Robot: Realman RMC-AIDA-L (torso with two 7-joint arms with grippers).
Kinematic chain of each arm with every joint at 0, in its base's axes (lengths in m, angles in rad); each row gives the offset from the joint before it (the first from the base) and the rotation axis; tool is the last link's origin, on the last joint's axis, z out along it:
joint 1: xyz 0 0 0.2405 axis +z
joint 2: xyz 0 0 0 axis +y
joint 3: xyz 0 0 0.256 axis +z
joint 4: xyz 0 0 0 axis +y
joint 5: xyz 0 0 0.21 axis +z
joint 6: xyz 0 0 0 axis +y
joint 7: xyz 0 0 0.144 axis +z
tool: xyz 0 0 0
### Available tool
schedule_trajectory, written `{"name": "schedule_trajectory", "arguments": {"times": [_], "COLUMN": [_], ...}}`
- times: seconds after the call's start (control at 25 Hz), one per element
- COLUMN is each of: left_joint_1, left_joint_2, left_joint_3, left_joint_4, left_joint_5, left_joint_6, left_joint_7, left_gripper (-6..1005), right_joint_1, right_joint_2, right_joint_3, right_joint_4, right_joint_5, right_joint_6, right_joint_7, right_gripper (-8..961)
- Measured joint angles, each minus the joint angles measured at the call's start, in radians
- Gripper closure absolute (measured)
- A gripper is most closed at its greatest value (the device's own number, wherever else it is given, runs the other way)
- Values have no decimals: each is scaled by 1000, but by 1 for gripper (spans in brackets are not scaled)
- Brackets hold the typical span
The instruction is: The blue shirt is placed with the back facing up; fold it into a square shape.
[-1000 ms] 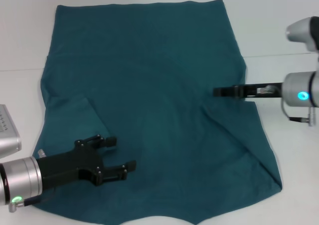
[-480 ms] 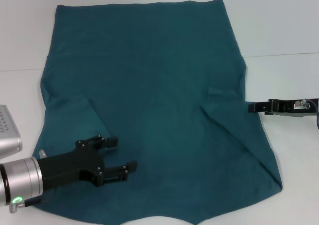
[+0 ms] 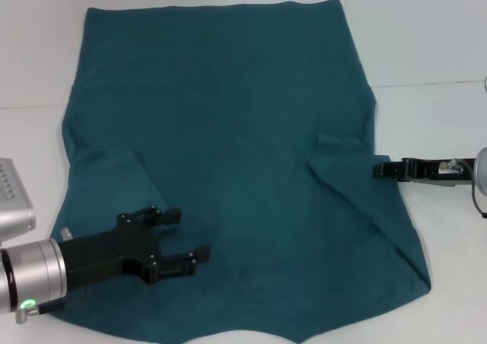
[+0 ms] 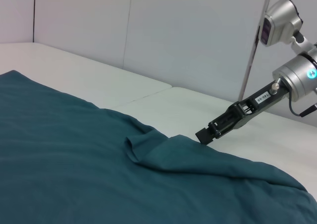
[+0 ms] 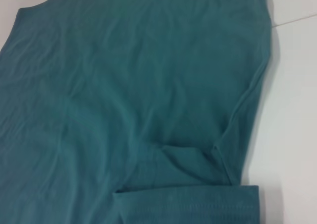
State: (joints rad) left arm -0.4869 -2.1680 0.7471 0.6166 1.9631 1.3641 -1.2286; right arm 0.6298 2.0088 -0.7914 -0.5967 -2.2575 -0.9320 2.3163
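The blue shirt (image 3: pixel 228 131) lies flat on the white table, plain side up, with both sleeves folded inward. Its right sleeve fold (image 3: pixel 342 169) forms a raised crease, also seen in the left wrist view (image 4: pixel 148 147) and the right wrist view (image 5: pixel 188 199). My left gripper (image 3: pixel 186 234) hovers open over the shirt's near left part, with nothing between its fingers. My right gripper (image 3: pixel 378 170) is low at the shirt's right edge, beside the folded sleeve, seen edge-on; it also shows in the left wrist view (image 4: pixel 204 135).
My left arm's grey wrist camera shows at the head view's left edge. A seam (image 3: pixel 426 84) runs across the white table (image 3: pixel 441 47). Bare table lies right of the shirt; white wall panels (image 4: pixel 173 30) stand behind.
The right gripper pulled back from over the shirt to its right side, then edged back to the shirt's edge. The sleeve stays folded inward. The left arm barely moved.
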Motion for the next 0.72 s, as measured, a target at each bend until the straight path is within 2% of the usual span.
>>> {"name": "schedule_trajectory", "arguments": {"times": [0.28,0.64,0.72], "left_joint_1": [-2,-2,-1], "left_joint_2": [2,2,2], "left_joint_3": [-2,-4,-5], "left_joint_4": [1,4,3], "left_joint_5": [1,2,2], "left_joint_6": [-1,0,0], "left_joint_7": [0,0,0], "left_gripper": [108,109,109], "right_joint_1": [24,15,15], "right_joint_2": [4,15,15], "right_joint_3": [-6,0,0], "right_joint_4": [53,27,26], "right_joint_5": [0,6,14], "right_joint_6": [40,16,6], "right_joint_7": [-5,-26,-35], "right_gripper": [495,700,780]}}
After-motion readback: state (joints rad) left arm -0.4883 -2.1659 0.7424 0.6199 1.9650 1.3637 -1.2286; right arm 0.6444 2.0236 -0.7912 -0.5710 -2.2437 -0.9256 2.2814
